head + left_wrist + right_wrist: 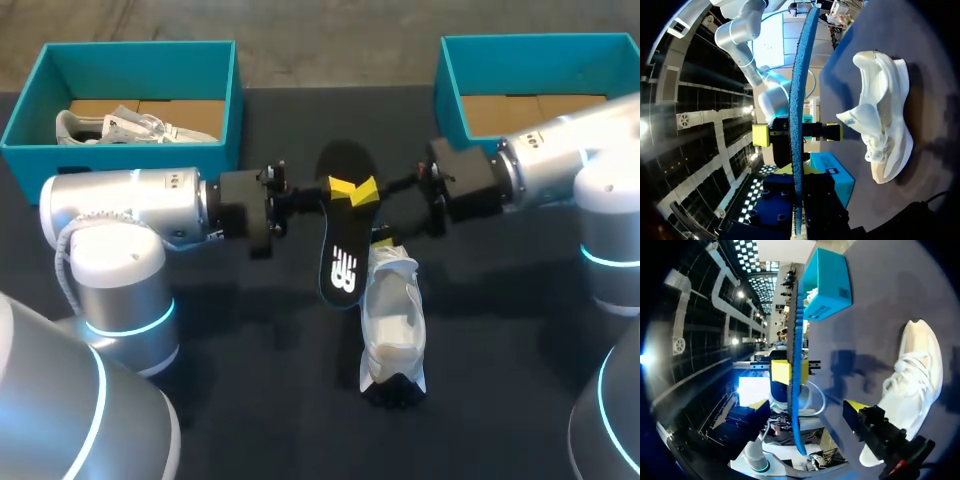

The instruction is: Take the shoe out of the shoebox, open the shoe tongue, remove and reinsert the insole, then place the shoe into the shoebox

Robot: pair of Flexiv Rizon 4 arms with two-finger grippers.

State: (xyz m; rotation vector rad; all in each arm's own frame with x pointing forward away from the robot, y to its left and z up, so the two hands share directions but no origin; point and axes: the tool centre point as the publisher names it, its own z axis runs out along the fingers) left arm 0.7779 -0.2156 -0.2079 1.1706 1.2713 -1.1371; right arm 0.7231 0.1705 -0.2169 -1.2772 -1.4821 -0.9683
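Observation:
A black insole (340, 245) with a blue edge hangs above the table's middle, and my left gripper (343, 187) is shut on its upper part. The left wrist view shows the insole (799, 85) edge-on, running up out of my left gripper (796, 175). My right gripper (372, 212) stands wide open around the insole, its yellow tips clear of both faces. In the right wrist view the insole (796, 340) stands between the spread fingers of my right gripper (806, 407). The white shoe (392, 320) lies on the table just below the insole, also in both wrist views (885, 115) (912, 375).
A teal shoebox (120, 155) at the back left holds another white shoe (130, 125). A second teal shoebox (450, 95) stands at the back right behind my right arm, with only its cardboard floor showing. The dark table in front of the shoe is bare.

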